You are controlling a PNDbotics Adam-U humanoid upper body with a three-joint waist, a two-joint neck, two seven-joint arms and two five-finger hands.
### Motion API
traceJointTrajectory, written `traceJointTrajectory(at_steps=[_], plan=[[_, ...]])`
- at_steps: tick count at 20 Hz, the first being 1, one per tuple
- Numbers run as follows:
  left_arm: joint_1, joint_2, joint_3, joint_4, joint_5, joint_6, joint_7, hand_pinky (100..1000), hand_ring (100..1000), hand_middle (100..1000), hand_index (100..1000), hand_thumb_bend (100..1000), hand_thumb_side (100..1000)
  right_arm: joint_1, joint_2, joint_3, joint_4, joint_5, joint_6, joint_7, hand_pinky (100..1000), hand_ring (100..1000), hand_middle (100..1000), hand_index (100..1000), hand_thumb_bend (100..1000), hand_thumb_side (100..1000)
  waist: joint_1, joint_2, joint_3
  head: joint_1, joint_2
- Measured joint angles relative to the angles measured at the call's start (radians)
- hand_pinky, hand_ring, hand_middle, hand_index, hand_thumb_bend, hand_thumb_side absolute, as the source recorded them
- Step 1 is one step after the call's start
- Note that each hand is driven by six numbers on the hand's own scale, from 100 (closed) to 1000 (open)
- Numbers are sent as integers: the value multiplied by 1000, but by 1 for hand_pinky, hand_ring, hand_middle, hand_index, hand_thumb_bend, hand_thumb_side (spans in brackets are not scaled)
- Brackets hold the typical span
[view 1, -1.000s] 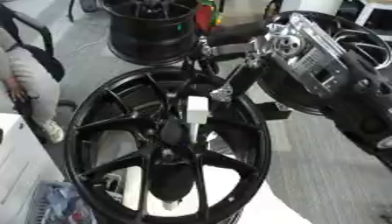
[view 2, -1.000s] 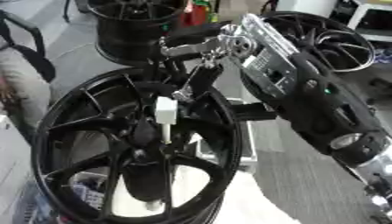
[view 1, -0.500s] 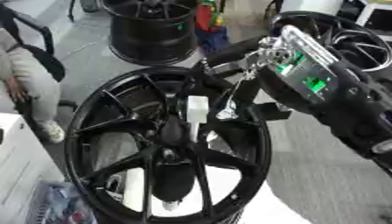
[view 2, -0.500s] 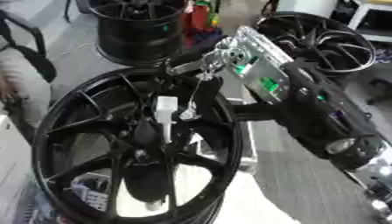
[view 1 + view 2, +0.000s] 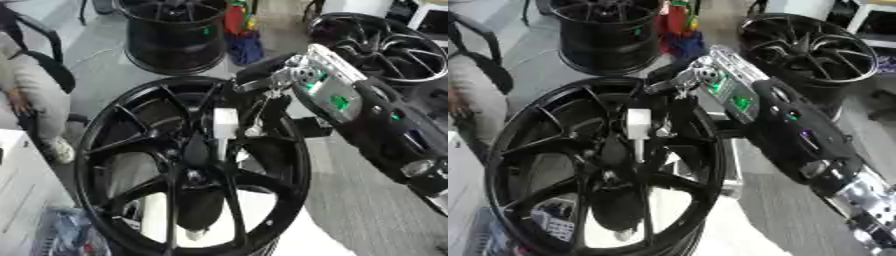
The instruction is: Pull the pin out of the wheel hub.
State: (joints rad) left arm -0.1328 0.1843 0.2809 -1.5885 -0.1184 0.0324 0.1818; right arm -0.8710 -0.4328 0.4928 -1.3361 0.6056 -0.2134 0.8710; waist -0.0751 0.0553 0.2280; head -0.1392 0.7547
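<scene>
A black spoked wheel hub (image 5: 131, 165) fills the foreground below and to the left of the robot's right hand (image 5: 271, 82), which reaches in from the upper right on a black and silver arm (image 5: 385, 130). The hand's dark fingers (image 5: 262, 70) curl down over the hub's upper rim toward the spokes, though whether they pinch anything cannot be told. The white pin (image 5: 225, 125) stands upright near the hub's centre, just below and left of the fingertips.
</scene>
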Motion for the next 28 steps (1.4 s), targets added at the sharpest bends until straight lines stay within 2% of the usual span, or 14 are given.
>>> traceJointTrajectory(at_steps=[2,5,10,14,16,21,28], plan=[[0,0,0,0,0,0,0,581,577,665,748,599,239,1,3,0,7,0,-6,1,587,620,568,757,198,295,0,0,0,0,0],[0,0,0,0,0,0,0,581,576,665,748,599,240,1,6,1,8,0,-10,-3,575,605,553,732,194,289,0,0,0,0,0],[0,0,0,0,-1,0,0,582,576,665,748,599,240,1,6,7,-8,-12,-16,-8,661,729,745,895,210,272,0,0,-1,0,0],[0,0,0,0,-2,0,0,582,575,664,748,599,239,1,5,13,-27,-19,-20,5,694,771,822,943,281,323,0,0,-1,0,0],[0,0,0,0,-2,0,0,581,575,664,748,599,239,1,5,13,-30,-19,-21,16,699,776,830,943,293,339,0,0,-1,1,0],[0,0,0,0,-2,0,0,581,575,664,748,599,240,1,5,19,-30,-20,-21,28,690,767,811,923,290,354,0,0,-1,3,0],[0,0,0,0,-2,0,0,582,574,663,748,598,239,1,6,16,-30,-27,-8,24,620,684,700,864,251,363,0,0,0,3,0]])
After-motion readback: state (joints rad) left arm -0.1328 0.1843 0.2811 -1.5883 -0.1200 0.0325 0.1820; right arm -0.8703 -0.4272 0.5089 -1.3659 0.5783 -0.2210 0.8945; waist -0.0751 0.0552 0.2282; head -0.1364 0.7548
